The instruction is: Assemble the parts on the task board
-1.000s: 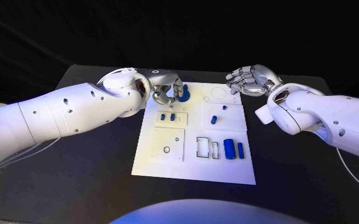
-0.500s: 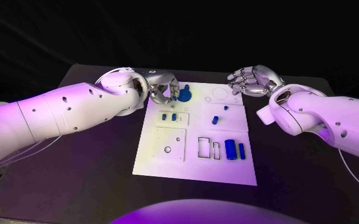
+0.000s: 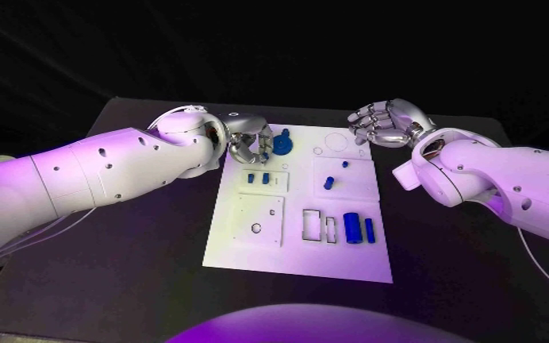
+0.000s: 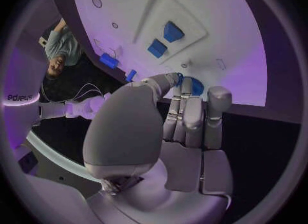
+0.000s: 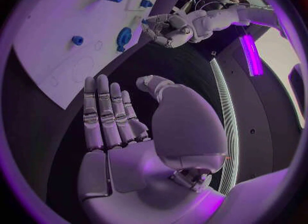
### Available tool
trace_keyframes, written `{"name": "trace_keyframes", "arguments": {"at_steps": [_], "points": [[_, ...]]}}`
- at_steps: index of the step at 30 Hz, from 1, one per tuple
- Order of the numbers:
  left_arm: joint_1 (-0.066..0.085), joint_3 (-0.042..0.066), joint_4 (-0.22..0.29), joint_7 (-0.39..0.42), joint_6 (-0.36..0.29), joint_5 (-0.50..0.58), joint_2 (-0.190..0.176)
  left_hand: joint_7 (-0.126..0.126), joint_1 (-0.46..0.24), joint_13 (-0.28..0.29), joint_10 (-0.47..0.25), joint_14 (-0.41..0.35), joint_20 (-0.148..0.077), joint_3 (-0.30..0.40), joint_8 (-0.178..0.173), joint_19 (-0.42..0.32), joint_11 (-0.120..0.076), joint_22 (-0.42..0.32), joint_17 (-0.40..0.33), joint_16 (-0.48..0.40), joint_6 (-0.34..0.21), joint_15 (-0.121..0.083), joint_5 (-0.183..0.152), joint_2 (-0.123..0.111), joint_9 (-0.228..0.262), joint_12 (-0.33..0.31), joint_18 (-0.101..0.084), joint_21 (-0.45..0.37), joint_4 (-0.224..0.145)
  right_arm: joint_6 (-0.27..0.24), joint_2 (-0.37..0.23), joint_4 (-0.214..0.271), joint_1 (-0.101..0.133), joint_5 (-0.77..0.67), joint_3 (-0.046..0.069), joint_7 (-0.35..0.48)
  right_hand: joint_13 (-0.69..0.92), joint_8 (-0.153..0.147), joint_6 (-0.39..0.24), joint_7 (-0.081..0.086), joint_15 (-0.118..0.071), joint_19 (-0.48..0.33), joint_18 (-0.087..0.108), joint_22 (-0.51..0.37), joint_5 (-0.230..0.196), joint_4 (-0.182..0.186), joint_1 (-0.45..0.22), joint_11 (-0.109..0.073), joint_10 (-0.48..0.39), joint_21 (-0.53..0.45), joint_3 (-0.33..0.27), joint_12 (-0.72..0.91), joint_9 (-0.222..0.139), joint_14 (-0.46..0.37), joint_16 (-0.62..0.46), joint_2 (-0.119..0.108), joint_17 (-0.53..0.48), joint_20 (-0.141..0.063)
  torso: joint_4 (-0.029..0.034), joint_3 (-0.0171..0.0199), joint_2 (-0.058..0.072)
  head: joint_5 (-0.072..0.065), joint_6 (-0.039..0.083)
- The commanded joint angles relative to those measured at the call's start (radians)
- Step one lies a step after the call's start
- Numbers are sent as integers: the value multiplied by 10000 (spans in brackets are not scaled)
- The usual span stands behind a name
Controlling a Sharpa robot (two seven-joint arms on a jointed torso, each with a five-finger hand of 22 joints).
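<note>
**One blue part at the far left corner, and how I meant to seat it**

One blue part [image 3: 282,144] lay at the far left corner of the white board [image 3: 300,260], and my left robot hand [image 3: 246,138] sat right beside it, fingers curled in toward it. From the head view I could not tell whether the fingers actually pinched the part or only touched it; the left wrist view showed the fingertips [image 4: 174,80] against the blue edge, the rest hidden behind them. My right robot hand [image 3: 383,124] hovered off the board's far right corner, fingers loosely bent and apart, holding nothing.

To do this step well, I judged I should keep the wrist steady, press the part flat rather than let it tip, and line it up with its outline before pushing down. The small blue pegs [image 3: 258,178] nearer me were close, so I needed to keep the arm clear of them. The larger blue blocks [image 3: 358,229] waited near the board's near right side.
</note>
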Motion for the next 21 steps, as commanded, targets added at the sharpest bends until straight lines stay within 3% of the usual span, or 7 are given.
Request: {"name": "trace_keyframes", "arguments": {"at_steps": [1,21], "points": [[-5,-5,-34,19,345,103,12,17,-93,-11,72,14,-25,22,-37,-32,-12,-16,-16,-6,74,4,-22,9,12,-65,-172,-5,-30,51,0,3,-5,-62,3,45,-5,54,-48,723,-14,37,99,-8,8,27,80,53,-13,-65,53,19,-8,-55,-5,-2,-9,2,1,0,-4,-4,-7],[-5,-10,-47,-52,722,99,24,14,-81,-2,122,-22,-26,30,-46,-109,-19,-115,-79,-34,105,-1,-29,-1,27,-83,-149,-59,-62,22,-11,18,-5,-133,3,56,-23,61,-53,724,-14,44,99,-21,8,30,82,54,-20,-71,55,34,-17,-56,-3,-2,-14,2,4,-9,-8,2,-54]]}}
